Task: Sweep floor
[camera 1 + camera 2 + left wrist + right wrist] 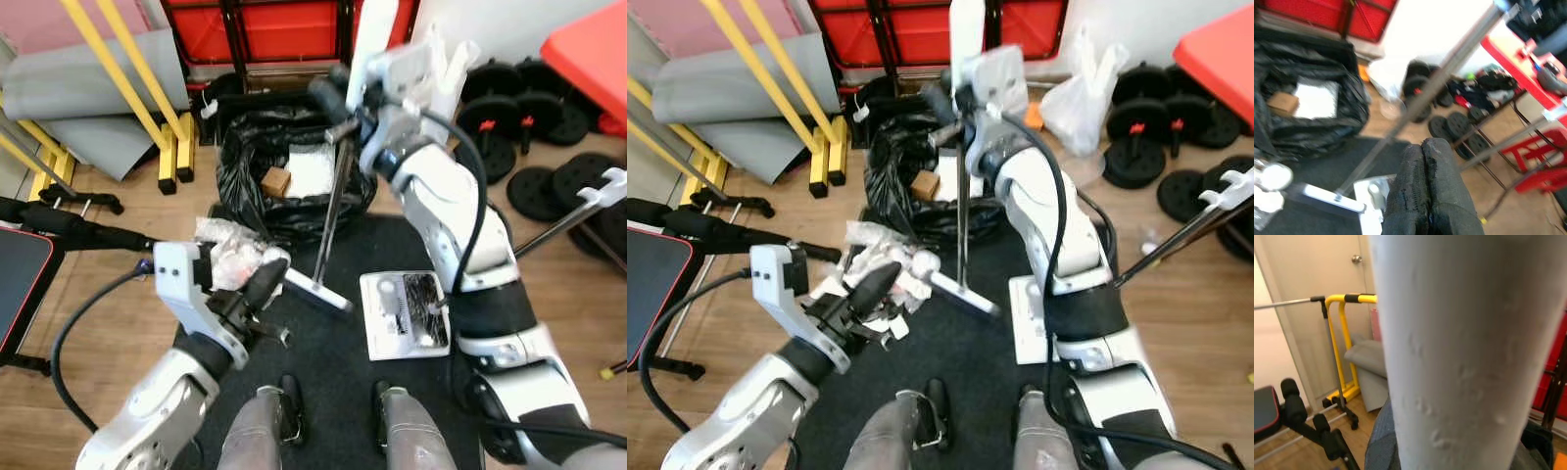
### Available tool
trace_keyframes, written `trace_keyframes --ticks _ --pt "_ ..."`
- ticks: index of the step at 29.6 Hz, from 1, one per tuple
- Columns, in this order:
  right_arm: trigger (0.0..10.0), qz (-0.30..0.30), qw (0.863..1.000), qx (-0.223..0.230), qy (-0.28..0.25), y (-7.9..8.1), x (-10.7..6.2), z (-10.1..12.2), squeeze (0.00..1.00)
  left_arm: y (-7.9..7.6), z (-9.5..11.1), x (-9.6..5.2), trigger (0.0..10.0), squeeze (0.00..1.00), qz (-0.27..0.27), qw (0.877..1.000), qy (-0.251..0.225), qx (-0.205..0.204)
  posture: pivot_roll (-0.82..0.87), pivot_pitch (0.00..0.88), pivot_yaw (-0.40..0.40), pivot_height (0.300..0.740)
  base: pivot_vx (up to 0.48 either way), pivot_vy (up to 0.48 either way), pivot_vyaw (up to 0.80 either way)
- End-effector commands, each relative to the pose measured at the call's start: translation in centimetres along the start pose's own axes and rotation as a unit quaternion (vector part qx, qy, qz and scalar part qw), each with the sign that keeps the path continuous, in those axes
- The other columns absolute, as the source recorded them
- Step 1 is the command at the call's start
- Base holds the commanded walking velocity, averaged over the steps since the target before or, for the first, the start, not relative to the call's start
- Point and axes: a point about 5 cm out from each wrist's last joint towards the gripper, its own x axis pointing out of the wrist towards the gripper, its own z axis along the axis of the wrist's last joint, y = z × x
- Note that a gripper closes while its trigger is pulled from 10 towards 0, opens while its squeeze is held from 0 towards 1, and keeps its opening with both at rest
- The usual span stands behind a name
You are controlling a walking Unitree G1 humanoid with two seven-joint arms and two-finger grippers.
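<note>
Mat [323, 362]: dark, underfoot | Bag [245, 186]: open, beyond mat | Broom [333, 211]: right claw [338, 103] clamped on handle, head on mat | Left claw [263, 284]: closed, empty, beside litter [230, 257] | We judge risk: head snagging bag.

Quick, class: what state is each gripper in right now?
Left gripper: shut, holding nothing.
Right gripper: shut on the broom handle.
</note>
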Motion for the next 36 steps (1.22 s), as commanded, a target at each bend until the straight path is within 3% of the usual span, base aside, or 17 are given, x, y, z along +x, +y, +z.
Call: trace_keyframes --ticks 1,6,8,11,17,19,24,31,36 --pt "10.0 0.028 0.999 -0.002 -0.029 1.0 0.1 1.2 0.00 0.5 -0.6 -0.3 10.0 0.00 0.018 1.000 0.013 0.002 -0.07 0.163 0.017 0.740 0.000 0.000 0.80" --pt "10.0 0.057 0.998 -0.001 -0.015 1.3 -0.8 0.8 0.00 1.4 -0.6 -0.1 10.0 0.00 0.040 0.999 0.016 0.020 -0.08 0.146 0.029 0.740 0.000 0.000 0.80" --pt "10.0 0.097 0.995 0.010 0.009 1.5 -2.1 0.1 0.00 2.5 -0.8 -0.3 10.0 0.00 0.074 0.996 0.021 0.043 -0.08 0.124 0.040 0.740 0.000 0.000 0.80" --pt "10.0 0.097 0.995 0.010 0.009 1.5 -2.1 0.1 0.00 2.5 -0.8 -0.3 10.0 0.00 0.074 0.996 0.021 0.043 -0.08 0.124 0.040 0.740 0.000 0.000 0.80" --pt "10.0 0.162 0.985 0.033 0.056 2.6 -4.5 -1.9 0.00 3.5 -1.8 -1.3 10.0 0.00 0.116 0.990 0.040 0.068 -0.08 0.099 0.033 0.740 0.000 0.000 0.80" --pt "10.0 0.176 0.981 0.038 0.069 3.0 -5.2 -2.4 0.00 3.6 -2.5 -1.7 10.0 0.00 0.120 0.987 0.054 0.093 -0.07 0.087 0.032 0.740 0.000 0.000 0.80" --pt "10.0 0.172 0.980 0.050 0.085 3.4 -5.8 -3.5 0.00 3.5 -3.2 -1.8 10.0 0.00 0.125 0.979 0.067 0.145 -0.07 0.071 0.027 0.740 0.000 0.000 0.80" --pt "10.0 0.167 0.978 0.064 0.107 4.2 -6.6 -4.9 0.00 3.8 -3.3 -1.9 10.0 0.00 0.140 0.976 0.062 0.155 -0.07 0.060 0.022 0.740 0.000 0.000 0.80" --pt "10.0 0.148 0.980 0.061 0.118 3.7 -6.9 -5.4 0.00 3.8 -3.5 -2.0 10.0 0.00 0.147 0.975 0.059 0.154 -0.07 0.049 0.020 0.740 0.000 0.000 0.80"
